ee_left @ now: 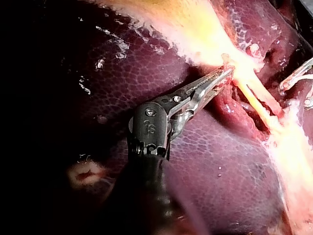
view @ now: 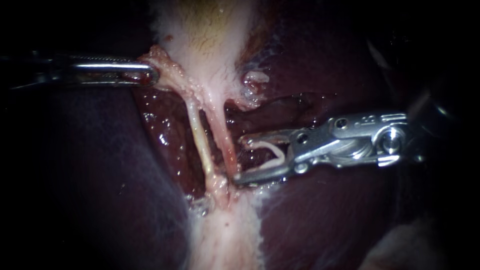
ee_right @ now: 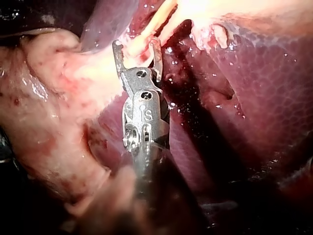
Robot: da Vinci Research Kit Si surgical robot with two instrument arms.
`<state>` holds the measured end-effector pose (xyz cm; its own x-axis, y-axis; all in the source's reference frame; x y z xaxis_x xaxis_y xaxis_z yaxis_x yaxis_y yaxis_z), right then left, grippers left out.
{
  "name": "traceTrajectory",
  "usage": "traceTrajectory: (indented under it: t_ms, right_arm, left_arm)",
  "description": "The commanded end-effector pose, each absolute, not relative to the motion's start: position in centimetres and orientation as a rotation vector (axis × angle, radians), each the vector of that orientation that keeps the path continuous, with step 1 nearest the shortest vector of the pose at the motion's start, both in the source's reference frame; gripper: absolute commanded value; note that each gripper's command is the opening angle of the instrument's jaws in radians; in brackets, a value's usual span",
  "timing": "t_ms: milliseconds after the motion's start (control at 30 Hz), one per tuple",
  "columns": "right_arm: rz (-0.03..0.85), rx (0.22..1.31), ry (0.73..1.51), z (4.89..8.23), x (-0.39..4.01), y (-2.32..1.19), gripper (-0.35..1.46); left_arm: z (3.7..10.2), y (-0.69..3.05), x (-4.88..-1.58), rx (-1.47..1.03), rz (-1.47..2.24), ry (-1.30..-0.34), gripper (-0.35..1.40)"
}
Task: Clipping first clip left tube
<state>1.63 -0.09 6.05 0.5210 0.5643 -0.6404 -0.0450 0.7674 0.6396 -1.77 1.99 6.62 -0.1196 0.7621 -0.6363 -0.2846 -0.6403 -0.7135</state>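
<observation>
Two thin tubes run down from the gallbladder (view: 205, 30): a pale yellowish left tube (view: 199, 140) and a pinker right tube (view: 226, 145). My right instrument (view: 241, 160) comes in from the right with its jaws open and a white clip (view: 272, 155) seated between them. The jaw tips lie against the right tube, short of the left tube. In the right wrist view the white clip (ee_right: 142, 44) lies between the open jaws of my right instrument (ee_right: 136, 45). My left instrument (view: 150, 76) is shut on the tissue at the gallbladder's lower left edge (ee_left: 230, 68).
Dark red liver (view: 90, 175) surrounds the tubes on both sides, wet and glistening in the hollow behind them (view: 165, 135). A pale band of tissue (view: 225, 235) continues below where the tubes join. A small whitish tag of tissue (view: 255, 77) sits right of the gallbladder's neck.
</observation>
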Motion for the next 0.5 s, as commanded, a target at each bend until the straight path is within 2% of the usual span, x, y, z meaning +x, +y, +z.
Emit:
traceTrajectory:
  t_ms: [33, 500]
  right_arm:
    - [0.394, 0.608, 0.962, 6.05, 1.65, -0.09, 0.49]
    - [0.392, 0.605, 0.96, 6.2, 1.86, -0.16, 0.49]
  left_arm:
    - [6.62, 1.99, -1.77, -1.424, 1.843, -0.554, -0.35]
    - [6.63, 1.98, -1.78, -1.424, 1.843, -0.552, -0.35]
